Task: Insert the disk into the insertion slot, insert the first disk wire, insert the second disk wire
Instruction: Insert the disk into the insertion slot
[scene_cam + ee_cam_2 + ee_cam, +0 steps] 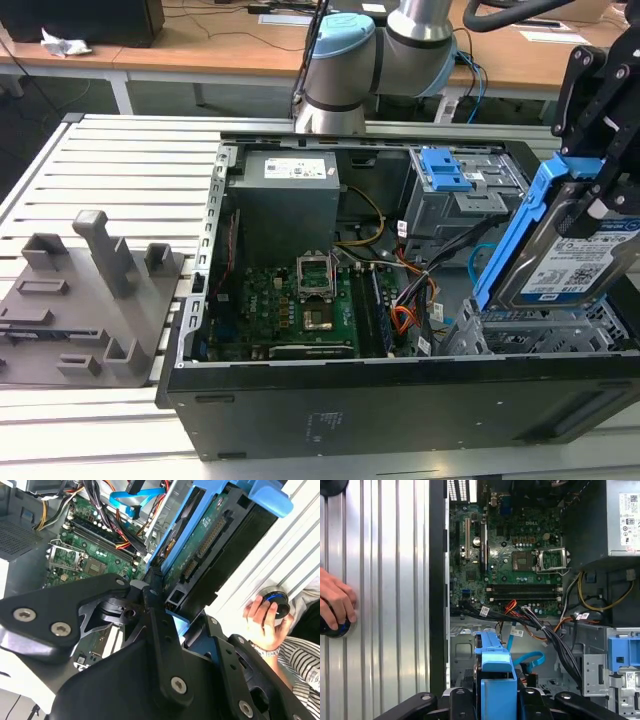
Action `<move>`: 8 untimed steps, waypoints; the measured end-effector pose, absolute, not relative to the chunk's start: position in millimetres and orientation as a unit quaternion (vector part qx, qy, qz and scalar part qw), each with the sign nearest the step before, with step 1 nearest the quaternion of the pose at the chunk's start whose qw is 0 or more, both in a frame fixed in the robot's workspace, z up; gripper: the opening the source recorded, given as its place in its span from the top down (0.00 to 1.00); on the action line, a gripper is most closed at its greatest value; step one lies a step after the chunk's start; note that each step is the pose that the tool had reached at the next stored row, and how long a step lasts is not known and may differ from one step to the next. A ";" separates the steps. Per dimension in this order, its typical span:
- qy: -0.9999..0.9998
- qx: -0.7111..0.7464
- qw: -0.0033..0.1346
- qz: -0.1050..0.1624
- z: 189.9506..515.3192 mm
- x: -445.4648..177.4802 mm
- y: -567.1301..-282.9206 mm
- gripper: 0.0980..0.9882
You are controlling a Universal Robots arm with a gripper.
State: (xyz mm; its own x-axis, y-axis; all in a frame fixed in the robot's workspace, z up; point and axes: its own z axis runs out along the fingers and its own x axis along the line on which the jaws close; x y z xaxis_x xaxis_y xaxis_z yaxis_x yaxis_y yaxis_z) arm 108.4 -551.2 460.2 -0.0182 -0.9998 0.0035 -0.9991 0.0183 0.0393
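Note:
My gripper [590,203] is shut on the disk [572,268], a silver drive with a white label in a bright blue carrier. In the exterior view the disk hangs tilted at the open case's right end, its lower edge just above the insertion slot [545,332], a grey perforated cage. In the second wrist view the disk [200,540] shows its green circuit-board underside between the black finger links. In the first wrist view the blue carrier [495,675] sticks out from between the fingers over the case floor. A loose flat blue cable [527,658] lies close by.
The black case [400,400] lies open on a slatted metal table [120,170]. Inside are a green motherboard [300,300], a grey power supply [285,200], and a taller bay with a blue latch [445,170]. A person's hand [262,617] rests on a knob beside the case. Grey fixtures [90,290] stand at the exterior view's left.

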 end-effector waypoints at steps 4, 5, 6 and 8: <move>-0.713 0.701 0.015 -0.013 456.7 108.4 -551.2 0.70; -0.713 0.701 0.015 -0.013 455.0 108.4 -551.2 0.70; -0.713 0.701 0.015 -0.013 453.8 108.4 -551.2 0.70; -0.713 0.701 0.015 -0.013 452.0 108.4 -551.2 0.70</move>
